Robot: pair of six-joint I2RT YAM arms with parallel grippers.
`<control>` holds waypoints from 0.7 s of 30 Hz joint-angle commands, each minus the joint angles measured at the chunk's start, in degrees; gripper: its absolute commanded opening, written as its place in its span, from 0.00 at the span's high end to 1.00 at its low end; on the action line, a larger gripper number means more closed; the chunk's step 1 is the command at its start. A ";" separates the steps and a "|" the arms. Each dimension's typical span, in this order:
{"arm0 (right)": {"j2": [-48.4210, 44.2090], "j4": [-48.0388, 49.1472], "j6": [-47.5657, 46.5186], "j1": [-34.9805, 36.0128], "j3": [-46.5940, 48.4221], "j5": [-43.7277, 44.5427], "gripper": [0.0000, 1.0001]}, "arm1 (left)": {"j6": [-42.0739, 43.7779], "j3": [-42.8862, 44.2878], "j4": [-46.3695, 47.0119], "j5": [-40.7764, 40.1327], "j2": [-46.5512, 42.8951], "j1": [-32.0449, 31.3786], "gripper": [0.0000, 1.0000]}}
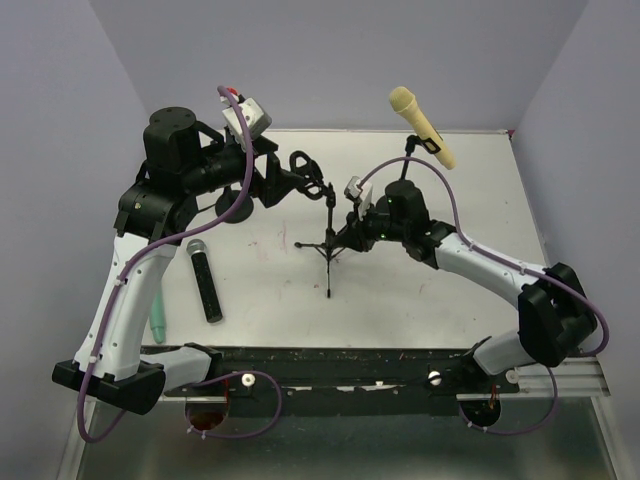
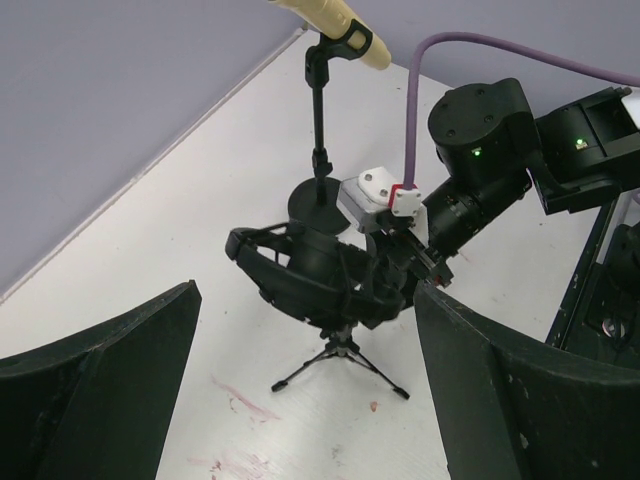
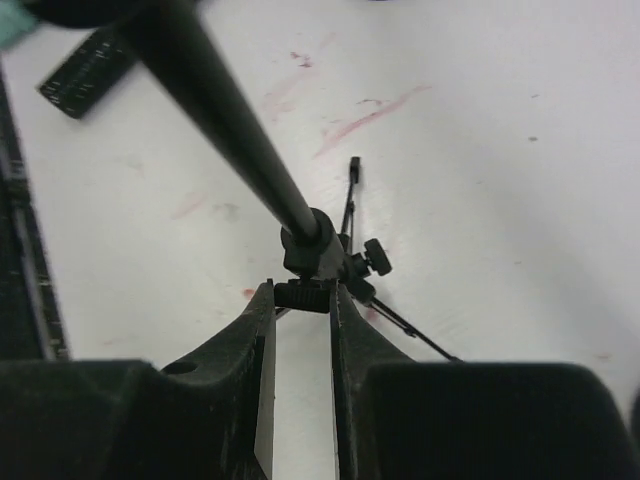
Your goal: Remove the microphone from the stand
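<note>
Two arms as we see them from above: left arm (image 1: 125,300) and right arm (image 1: 480,262), white shells on long links, black motor housings at joints, black bases (image 1: 110,385); left shoulder topped by squat black cylinder (image 1: 172,130); purple cable (image 1: 247,170) looped along each arm; white camera block (image 2: 378,195) with red clip at wrist; we note green lights (image 2: 476,152) on right arm's black housings; left gripper (image 2: 305,292) fingers (image 2: 110,390) broad, dark, flecked with pale scuffs; right gripper (image 3: 302,292) fingers (image 3: 225,365) dark, one round hole (image 3: 178,368) near root.
</note>
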 commanded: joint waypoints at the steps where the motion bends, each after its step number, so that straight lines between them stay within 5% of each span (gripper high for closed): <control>1: -0.97 1.39 -23.80 -0.05 -1.28 13.50 0.99 | -0.01 0.78 0.69 -0.84 -0.48 0.11 0.05; 14: -4.92 20.37 -62.11 5.66 -14.72 15.62 0.99 | -0.09 0.95 0.43 -0.84 -0.30 0.11 0.05; 17: -5.80 29.84 -76.69 6.37 -23.31 15.89 0.99 | -0.09 0.69 0.43 -0.93 -0.39 0.02 0.05; 21: -5.63 44.54 -82.62 6.37 -31.51 14.22 0.99 | -0.09 0.60 0.78 -0.76 -0.22 0.02 0.05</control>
